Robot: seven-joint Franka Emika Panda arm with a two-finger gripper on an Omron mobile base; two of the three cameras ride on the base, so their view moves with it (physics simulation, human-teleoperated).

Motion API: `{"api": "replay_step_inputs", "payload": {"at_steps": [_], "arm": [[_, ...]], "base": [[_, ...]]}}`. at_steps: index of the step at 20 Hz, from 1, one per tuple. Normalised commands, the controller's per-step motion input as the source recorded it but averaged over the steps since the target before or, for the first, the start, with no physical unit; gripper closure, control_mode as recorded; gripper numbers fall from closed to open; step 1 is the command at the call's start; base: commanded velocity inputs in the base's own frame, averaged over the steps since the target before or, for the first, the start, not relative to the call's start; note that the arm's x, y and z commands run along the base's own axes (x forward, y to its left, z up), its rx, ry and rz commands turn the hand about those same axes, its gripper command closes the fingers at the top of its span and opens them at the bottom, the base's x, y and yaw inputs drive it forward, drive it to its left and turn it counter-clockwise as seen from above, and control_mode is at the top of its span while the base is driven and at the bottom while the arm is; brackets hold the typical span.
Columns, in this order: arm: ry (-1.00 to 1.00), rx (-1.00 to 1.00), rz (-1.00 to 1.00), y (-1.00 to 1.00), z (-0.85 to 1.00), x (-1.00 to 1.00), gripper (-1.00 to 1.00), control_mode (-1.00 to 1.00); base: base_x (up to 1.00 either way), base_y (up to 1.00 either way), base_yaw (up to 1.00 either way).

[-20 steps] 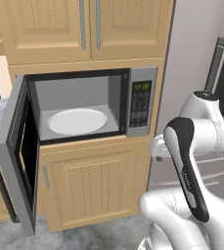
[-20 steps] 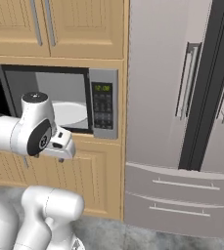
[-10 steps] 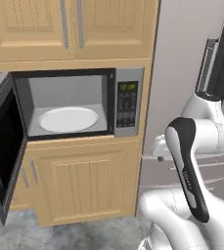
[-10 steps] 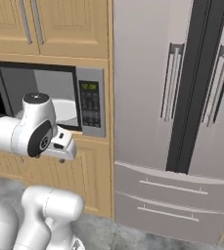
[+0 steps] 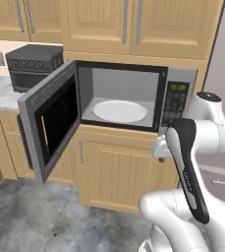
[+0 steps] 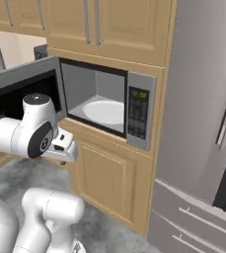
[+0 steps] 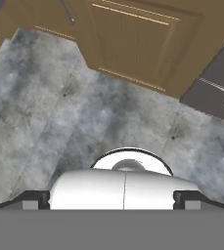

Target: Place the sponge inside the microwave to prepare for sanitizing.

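Down near the floor is where our tool (image 7: 111, 197) points: its two dark fingertips (image 7: 33, 199) stand spread as wide as they go, with nothing between them, above grey stone floor (image 7: 59, 112) and the foot of a wooden base cabinet (image 7: 133, 39). From the base cameras we see the folded arm (image 5: 192, 162) in front of that cabinet and the microwave (image 5: 128, 101). The microwave's door (image 5: 50, 123) hangs wide open, swung out to the left, and the white round plate (image 5: 120, 111) inside lies bare. Left of it, a black toaster oven (image 5: 33, 64) sits on the grey worktop (image 5: 1, 93). We cannot find the sponge, so we cannot place it relative to the tool; the task looks barely begun. Our worry is the open door: it juts into the aisle, and if the sponge lies somewhere to the left, a wide arm swing or a drive that way could knock it.
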Motion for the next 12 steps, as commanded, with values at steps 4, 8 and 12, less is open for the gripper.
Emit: {"api": "replay_step_inputs", "payload": {"at_steps": [4, 8, 12], "arm": [[0.00, 0.00, 0.00, 0.00, 0.00, 0.00, -1.00, 1.00], [0.00, 0.00, 0.00, 0.00, 0.00, 0.00, -1.00, 1.00], [0.00, 0.00, 0.00, 0.00, 0.00, 0.00, -1.00, 1.00]], "base": [[0.00, -0.31, 0.67], [0.00, -0.20, 0.69], [0.00, -0.05, 0.66]]}}
